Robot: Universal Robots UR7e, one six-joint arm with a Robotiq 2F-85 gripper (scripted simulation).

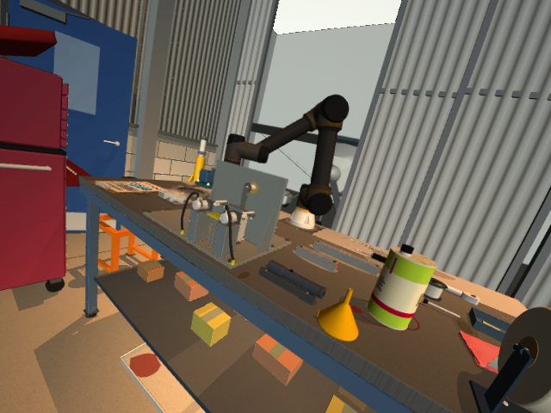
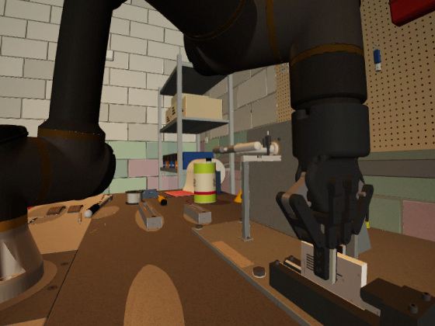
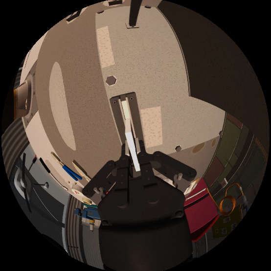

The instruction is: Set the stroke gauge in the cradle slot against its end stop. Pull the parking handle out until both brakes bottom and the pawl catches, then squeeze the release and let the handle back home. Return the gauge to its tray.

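Note:
The stroke gauge (image 2: 341,271), a thin cream plate with black tick marks, stands on edge in the dark cradle slot (image 2: 310,291) on the grey base plate, and my gripper (image 2: 324,267) has its two fingers clamped on the plate's upper edge from above. In the wrist camera the gauge (image 3: 131,141) runs as a narrow white strip from between the fingers (image 3: 134,164) into the slot (image 3: 125,111). The parking handle (image 2: 242,147), a pale bar on a post, sits behind to the left. From the side camera the upright panel (image 1: 249,200) hides the gripper.
Two grey trays (image 2: 149,215) (image 2: 197,212) lie on the bench further left. A green and white can (image 1: 400,289), an orange funnel (image 1: 340,318) and a dark tube (image 1: 296,278) stand toward the bench's front. A hex bolt head (image 3: 110,80) sticks up from the plate.

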